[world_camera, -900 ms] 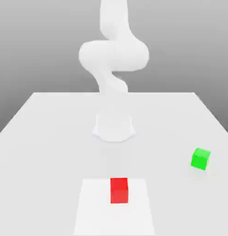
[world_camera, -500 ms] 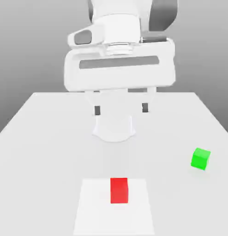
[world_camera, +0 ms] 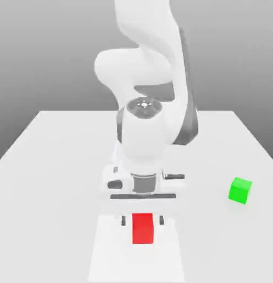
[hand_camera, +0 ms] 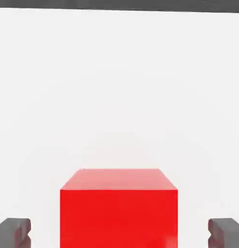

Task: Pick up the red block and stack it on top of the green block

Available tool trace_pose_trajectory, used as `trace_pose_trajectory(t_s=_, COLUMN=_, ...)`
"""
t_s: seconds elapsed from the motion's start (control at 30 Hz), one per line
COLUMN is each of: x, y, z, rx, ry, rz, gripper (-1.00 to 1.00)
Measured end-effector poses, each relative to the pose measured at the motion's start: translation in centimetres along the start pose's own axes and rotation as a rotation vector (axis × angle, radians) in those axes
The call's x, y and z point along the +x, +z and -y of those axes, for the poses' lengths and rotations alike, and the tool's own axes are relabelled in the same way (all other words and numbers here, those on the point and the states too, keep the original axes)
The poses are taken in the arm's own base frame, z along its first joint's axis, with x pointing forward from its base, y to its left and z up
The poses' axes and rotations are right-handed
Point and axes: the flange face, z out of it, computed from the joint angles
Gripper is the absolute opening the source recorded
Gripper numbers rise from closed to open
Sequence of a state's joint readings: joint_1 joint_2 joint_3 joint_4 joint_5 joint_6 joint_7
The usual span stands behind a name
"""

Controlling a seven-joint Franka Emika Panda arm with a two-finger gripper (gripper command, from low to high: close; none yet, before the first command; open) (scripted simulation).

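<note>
Red block [world_camera: 142,229] sits right up front, and it's resting on the pale square [world_camera: 105,265] on the tabletop, flat and upright, a clean bright cube facing us. Just beside it, the gripper [world_camera: 142,221] is down low, and look at those fingers [world_camera: 124,220]: wide apart, one on either side of the cube, with a gap showing on both flanks in the hand view, so nothing is clamped! A little farther back, well off toward the exterior view's right, there's the green block [world_camera: 240,190], on the bare table [world_camera: 56,166], turned at a slight angle to the red one and well apart from it. Behind the gripper rises the white arm [world_camera: 143,135], bending up and back, dark grey panels along its joints, climbing to the top of the view. And farthest of all, beyond the table's back edge, stands the plain grey backdrop [world_camera: 50,55].
</note>
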State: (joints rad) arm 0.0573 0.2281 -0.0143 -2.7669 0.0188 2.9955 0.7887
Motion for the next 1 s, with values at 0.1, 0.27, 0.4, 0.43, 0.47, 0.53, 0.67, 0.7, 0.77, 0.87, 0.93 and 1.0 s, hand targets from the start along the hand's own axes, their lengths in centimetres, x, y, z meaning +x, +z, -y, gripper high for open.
trace_pose_trajectory(t_s=0.1, x=0.0, y=0.0, z=0.0, rx=0.0, ry=0.0, rz=0.0, gripper=-1.0)
trace_pose_trajectory(t_s=0.27, x=0.1, y=-1.4, z=0.1, rx=0.0, ry=-0.001, rz=-0.001, gripper=-1.0)
trace_pose_trajectory(t_s=0.4, x=0.0, y=-5.0, z=0.0, rx=0.0, ry=0.0, rz=-0.001, gripper=-1.0)
trace_pose_trajectory(t_s=0.43, x=-0.4, y=-5.7, z=0.4, rx=0.0, ry=-0.018, rz=0.001, gripper=-1.0)
trace_pose_trajectory(t_s=0.47, x=-1.0, y=-6.2, z=0.8, rx=0.001, ry=-0.047, rz=0.002, gripper=-1.0)
trace_pose_trajectory(t_s=0.53, x=-4.1, y=-6.7, z=3.3, rx=0.003, ry=-0.177, rz=0.005, gripper=-1.0)
trace_pose_trajectory(t_s=0.67, x=-12.1, y=-7.6, z=7.6, rx=0.005, ry=-0.476, rz=0.009, gripper=-1.0)
trace_pose_trajectory(t_s=0.7, x=-13.8, y=-7.9, z=8.2, rx=0.005, ry=-0.538, rz=0.01, gripper=-1.0)
trace_pose_trajectory(t_s=0.77, x=-17.2, y=-8.3, z=9.1, rx=0.005, ry=-0.66, rz=0.01, gripper=-1.0)
trace_pose_trajectory(t_s=0.87, x=-22.5, y=-8.9, z=9.9, rx=0.004, ry=-0.849, rz=0.009, gripper=-1.0)
trace_pose_trajectory(t_s=0.93, x=-26.4, y=-9.3, z=10.0, rx=0.003, ry=-0.982, rz=0.007, gripper=-1.0)
trace_pose_trajectory(t_s=1.0, x=-30.2, y=-9.8, z=9.7, rx=0.001, ry=-1.116, rz=0.004, gripper=-1.0)
